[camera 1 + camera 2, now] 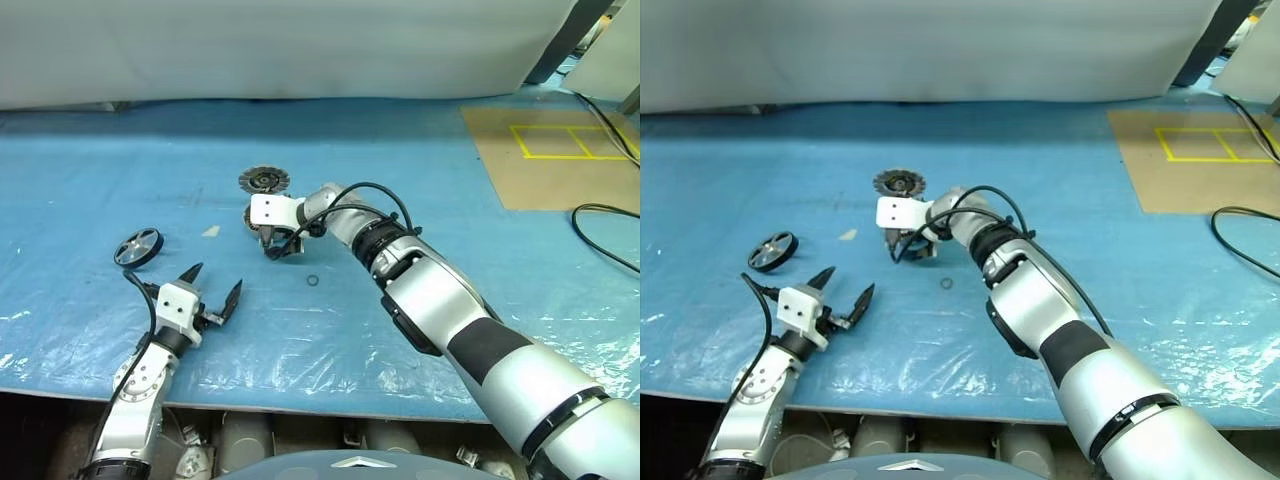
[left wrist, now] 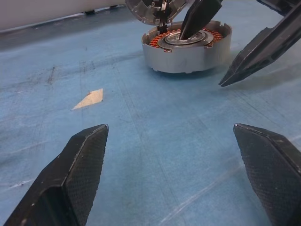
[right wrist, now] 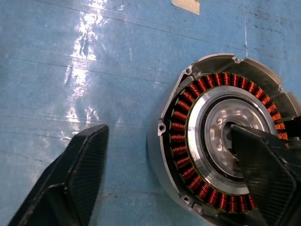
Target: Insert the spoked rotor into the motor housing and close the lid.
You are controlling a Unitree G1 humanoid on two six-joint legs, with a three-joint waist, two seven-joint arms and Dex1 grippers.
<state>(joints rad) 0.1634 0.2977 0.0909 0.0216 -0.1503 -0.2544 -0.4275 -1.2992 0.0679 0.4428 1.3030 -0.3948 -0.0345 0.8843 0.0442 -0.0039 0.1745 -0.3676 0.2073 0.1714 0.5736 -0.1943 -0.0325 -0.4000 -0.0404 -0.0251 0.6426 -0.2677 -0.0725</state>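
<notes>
I see my right claw point(image 1: 270, 243) reaching out over the blue-covered desk point(image 1: 420, 180) to the motor housing point(image 3: 221, 141), which sits near the middle of the desk, open side up, its copper windings ringing a silver centre. The claw's jaws are spread wide: one finger point(image 3: 268, 160) points down into the silver centre of the housing, the other finger point(image 3: 70, 179) hangs outside the housing wall over bare sheet. So the wall lies between the two fingers, but I see no squeeze on it and cannot tell if either finger touches metal.

The lid point(image 1: 264, 181), the grey toothed disc, stands tilted open on the far side of the housing, joined to it. The spoked rotor point(image 1: 138, 247) with its black rim lies well off to the left, apart from the housing, resting on the sheet.

My left claw point(image 1: 211, 291) hovers low at the near left, just near of the rotor, pointing toward the housing. Its jaws are fully apart with nothing between them.

A small dark ring point(image 1: 313, 281) lies on the sheet to the near right of the housing, and a pale scrap point(image 1: 210, 231) lies between the rotor and the housing.
</notes>
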